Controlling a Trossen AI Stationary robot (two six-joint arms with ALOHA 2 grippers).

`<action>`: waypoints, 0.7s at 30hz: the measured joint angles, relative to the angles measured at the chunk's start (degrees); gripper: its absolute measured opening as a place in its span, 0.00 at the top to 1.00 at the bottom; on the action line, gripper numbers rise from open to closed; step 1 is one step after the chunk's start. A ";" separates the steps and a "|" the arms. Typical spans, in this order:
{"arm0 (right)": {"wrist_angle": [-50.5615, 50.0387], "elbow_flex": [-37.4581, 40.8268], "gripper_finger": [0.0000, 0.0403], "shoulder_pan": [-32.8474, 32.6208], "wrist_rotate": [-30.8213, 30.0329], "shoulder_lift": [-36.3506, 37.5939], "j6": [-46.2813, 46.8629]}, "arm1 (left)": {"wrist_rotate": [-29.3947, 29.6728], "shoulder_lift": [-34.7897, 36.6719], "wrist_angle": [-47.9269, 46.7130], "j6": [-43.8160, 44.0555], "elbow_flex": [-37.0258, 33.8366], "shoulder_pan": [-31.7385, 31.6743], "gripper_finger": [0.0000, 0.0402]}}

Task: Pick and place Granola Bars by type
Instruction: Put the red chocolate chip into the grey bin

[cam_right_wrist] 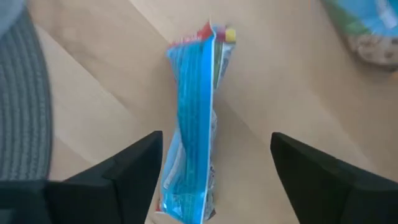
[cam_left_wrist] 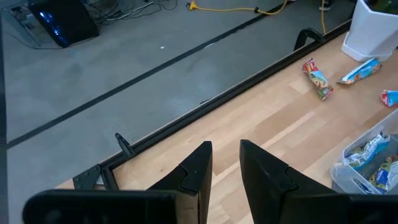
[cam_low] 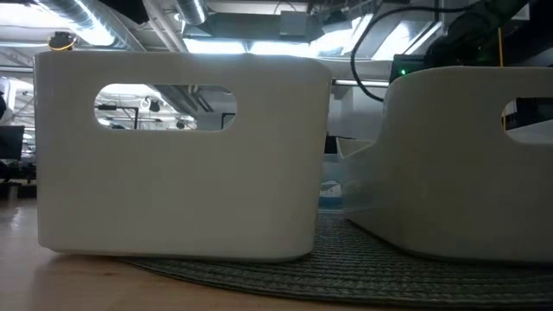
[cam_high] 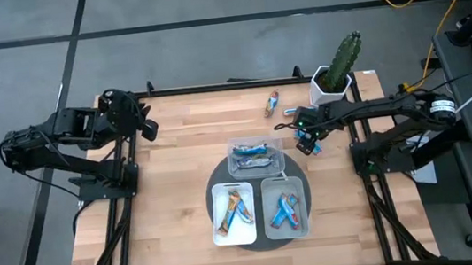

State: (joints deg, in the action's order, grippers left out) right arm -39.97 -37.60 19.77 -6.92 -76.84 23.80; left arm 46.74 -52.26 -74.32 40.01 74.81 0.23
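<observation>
My right gripper (cam_high: pixel 310 142) points down, open wide, over a blue granola bar (cam_right_wrist: pixel 189 124) that lies on the wood right of the clear tray (cam_high: pixel 255 155). The bar lies along the gap between the fingers, close to one finger (cam_right_wrist: pixel 140 168). Two more bars lie at the far side, a tan one (cam_high: pixel 272 103) and a blue one (cam_high: pixel 290 111). Other bars lie sorted in the clear tray, the white tray (cam_high: pixel 234 211) and the grey tray (cam_high: pixel 284 212). My left gripper (cam_left_wrist: pixel 226 168) waits raised at the table's left, its fingers a narrow gap apart with nothing between them. My right gripper stands over the blue bar from above, fingers on either side of its long edges (cam_right_wrist: pixel 186 186). Whether the nearer finger touches the wrapper, I cannot tell.
The three trays stand on a round grey mat (cam_high: pixel 263 241) at the table's middle. A white planter (cam_high: pixel 333 81) with a cactus stands at the far right. Bare wood lies left of the mat and along the near edge.
</observation>
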 joint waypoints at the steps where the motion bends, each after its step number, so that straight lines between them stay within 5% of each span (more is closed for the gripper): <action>1: 0.30 0.51 0.27 0.22 0.72 0.00 -0.02 | 0.08 -0.01 0.00 0.00 0.00 0.00 0.81; 10: 6.24 4.84 0.46 0.44 5.71 -0.02 -0.34 | 0.72 -0.01 0.00 -0.02 0.00 0.00 0.81; 21: 5.65 3.90 0.88 0.46 5.72 -0.02 -0.35 | 0.74 -0.01 0.00 -0.04 0.02 0.00 0.81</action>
State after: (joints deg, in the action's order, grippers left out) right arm -34.32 -33.69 20.23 -1.21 -76.86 23.44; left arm 47.48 -52.27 -74.32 39.97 74.83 0.23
